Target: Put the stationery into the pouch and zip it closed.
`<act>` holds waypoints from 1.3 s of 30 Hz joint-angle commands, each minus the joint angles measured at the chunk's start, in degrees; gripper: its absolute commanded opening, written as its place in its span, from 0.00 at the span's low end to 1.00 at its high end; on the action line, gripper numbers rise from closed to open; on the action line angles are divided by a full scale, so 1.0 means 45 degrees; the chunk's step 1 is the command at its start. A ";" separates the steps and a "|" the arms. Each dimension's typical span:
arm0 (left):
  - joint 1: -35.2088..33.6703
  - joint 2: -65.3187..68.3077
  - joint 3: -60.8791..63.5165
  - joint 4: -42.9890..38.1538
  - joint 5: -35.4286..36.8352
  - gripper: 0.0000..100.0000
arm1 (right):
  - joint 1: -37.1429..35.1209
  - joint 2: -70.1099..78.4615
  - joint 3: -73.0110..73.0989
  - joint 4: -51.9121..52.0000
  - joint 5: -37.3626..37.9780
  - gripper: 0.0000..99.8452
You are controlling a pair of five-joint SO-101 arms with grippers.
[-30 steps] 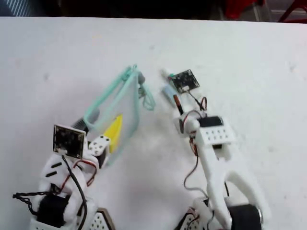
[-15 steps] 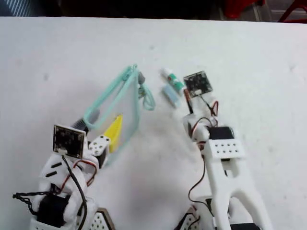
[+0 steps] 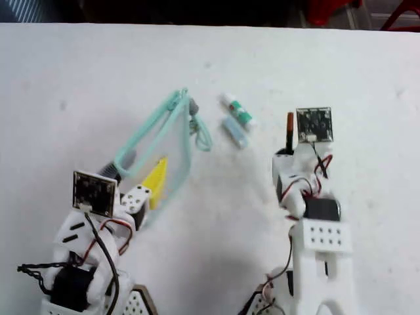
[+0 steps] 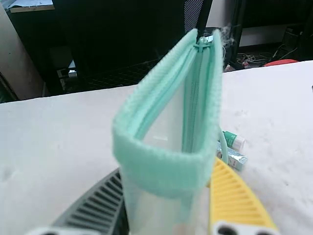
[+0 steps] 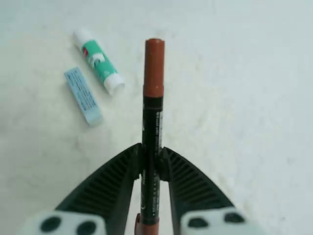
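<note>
A clear pouch (image 3: 157, 147) with a mint-green zipper rim stands on the white table, held upright by my left gripper (image 3: 147, 180), which is shut on its near end. Seen from the left wrist, the pouch (image 4: 171, 142) has its mouth open along the top. My right gripper (image 5: 150, 156) is shut on a black marker (image 5: 152, 112) with a brown cap, which points away from the arm. From above, the marker (image 3: 289, 131) sits right of the pouch. A green-and-white glue stick (image 3: 237, 110) and a light-blue eraser (image 3: 234, 132) lie on the table between pouch and marker.
The white table (image 3: 341, 72) has free room on the far side and to the right. A mint cord loop (image 3: 202, 136) hangs from the pouch's far end near the eraser. Dark room clutter lies beyond the table's far edge.
My right arm has swung to the right and back with the marker, away from the glue stick and eraser. The left arm and the pouch have not moved.
</note>
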 commanded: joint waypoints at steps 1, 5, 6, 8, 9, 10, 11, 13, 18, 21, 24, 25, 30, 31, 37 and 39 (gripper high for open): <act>-0.0010 -0.0010 -0.0059 -0.0332 0.0039 0.22 | -0.0733 -0.2354 -0.0117 -0.0420 -0.0059 0.02; 0.0010 -0.0010 -0.0059 -0.0332 0.0039 0.22 | -0.2276 -0.5031 -0.0703 0.0420 -0.0039 0.02; 0.0010 -0.0010 -0.0059 -0.0313 0.0039 0.22 | -0.2764 -0.5617 -0.1055 0.0654 -0.0020 0.02; 0.0068 -0.0010 -0.0059 -0.0274 0.0039 0.24 | -0.3604 -0.6554 -0.1875 0.1026 -0.0020 0.02; 0.0225 -0.0010 -0.0059 -0.0234 0.0039 0.24 | -0.3976 -0.6828 -0.2364 0.1123 -0.0020 0.02; 0.0400 -0.0010 -0.0059 -0.0234 0.0039 0.25 | -0.4327 -0.6965 -0.2872 0.1201 -0.0020 0.02; 0.0576 -0.0010 -0.0059 -0.0156 0.0039 0.25 | -0.4659 -0.6984 -0.3380 0.1221 -0.0020 0.02; 0.0908 -0.0010 -0.0117 0.0059 0.0020 0.25 | -0.5265 -0.6984 -0.4317 0.1143 -0.0020 0.02; 0.1241 -0.0010 -0.0137 0.0195 -0.0449 0.25 | -0.6828 -0.6418 -0.6681 0.0654 -0.0039 0.02; 0.1241 -0.0010 -0.0137 0.0195 -0.0527 0.25 | -0.7941 -0.5148 -0.8264 0.0498 -0.0137 0.02; 0.1241 -0.0010 -0.0098 0.0156 -0.0527 0.25 | -0.9074 -0.3331 -0.9670 0.0459 -0.0137 0.02; 0.1241 -0.0010 -0.0098 0.0137 -0.0527 0.25 | -0.9348 -0.2686 -1.0022 0.0381 -0.0137 0.02; 0.1162 -0.0010 -0.0098 0.0137 -0.0586 0.25 | -1.0442 0.0127 -1.1233 0.0303 -0.0156 0.02; 0.1162 -0.0010 -0.0098 0.0137 -0.0586 0.25 | -1.0559 0.0537 -1.1370 0.0303 -0.0156 0.02; 0.1143 -0.0010 -0.0098 0.0117 -0.0586 0.25 | -1.0637 0.1338 -1.0432 -0.0205 -0.0156 0.02; 0.1143 -0.0010 -0.0098 0.0117 -0.0586 0.25 | -1.0637 0.1084 -0.9670 -0.0596 -0.0156 0.02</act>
